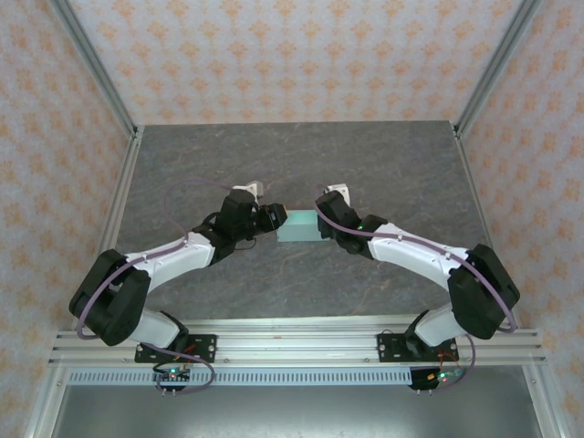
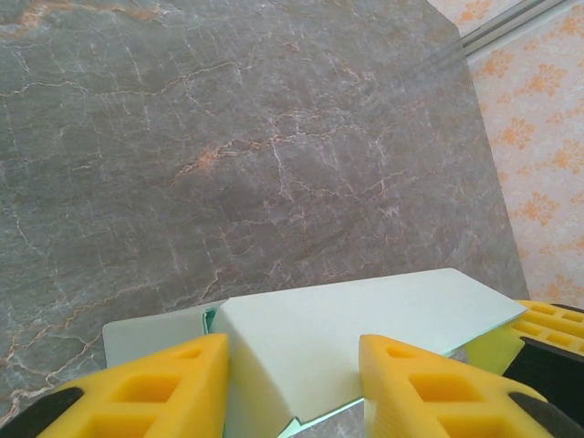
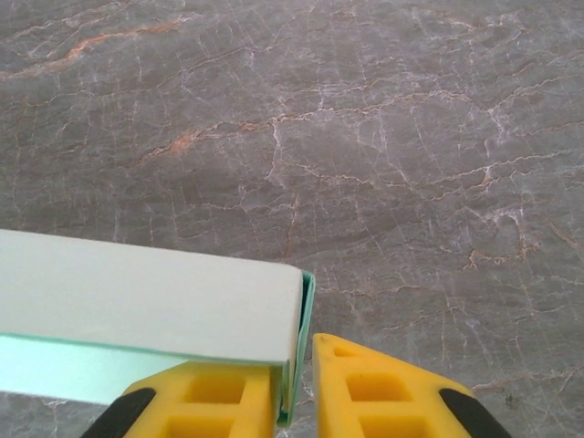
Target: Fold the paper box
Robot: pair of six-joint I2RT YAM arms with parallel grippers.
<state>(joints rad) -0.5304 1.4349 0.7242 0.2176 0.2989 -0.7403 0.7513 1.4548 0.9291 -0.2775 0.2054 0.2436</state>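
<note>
The right gripper [image 3: 294, 383] is pinching with its jaws drawn narrow, and a thin end wall of the paper box [image 3: 137, 301] is standing on edge between the two yellow fingers [image 3: 383, 392]. In the right wrist view the pale mint body of the box is stretching away to the left of them, raised above the table [image 1: 383, 164]. The left gripper [image 2: 292, 365] is straddling the opposite end of the box with its jaws set wide, and the card is filling the gap between them. Whether its pads are pressing the card cannot be told. From above, the two grippers are facing each other across the box, which is raised between them over the middle of the grey marbled tabletop.
</note>
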